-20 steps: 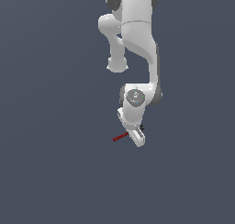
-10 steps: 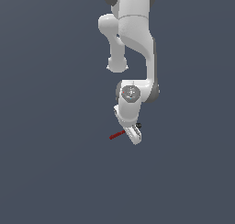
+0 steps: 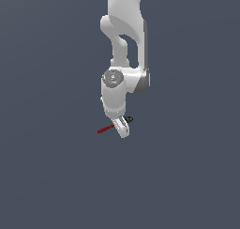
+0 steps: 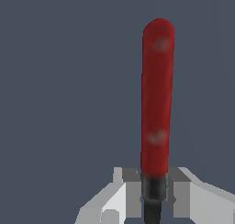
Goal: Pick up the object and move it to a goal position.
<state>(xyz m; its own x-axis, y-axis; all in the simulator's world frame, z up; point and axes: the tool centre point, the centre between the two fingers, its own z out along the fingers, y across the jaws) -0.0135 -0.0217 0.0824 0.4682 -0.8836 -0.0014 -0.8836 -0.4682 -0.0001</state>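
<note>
A white gripper (image 4: 153,195) clamps the dark shaft of a small stick-like tool (image 4: 157,99), its two pale fingers (image 4: 126,191) pressed against either side just below the red handle, as the wrist view shows. The handle, smooth and round-tipped, juts out past the fingers against a flat slate-grey backdrop (no seams, edges or texture can be made out on it). In the exterior view the tool (image 3: 106,128) is held at the tip of the gripper (image 3: 123,126), its red handle pointing toward the exterior view's left and a small black knobby head (image 3: 129,119) poking out on the other side. Above it rises the white arm (image 3: 125,45), with a grey round cap (image 3: 112,77) at the wrist joint. The same unbroken grey fills everything behind. No brand, label or writing is legible anywhere.
</note>
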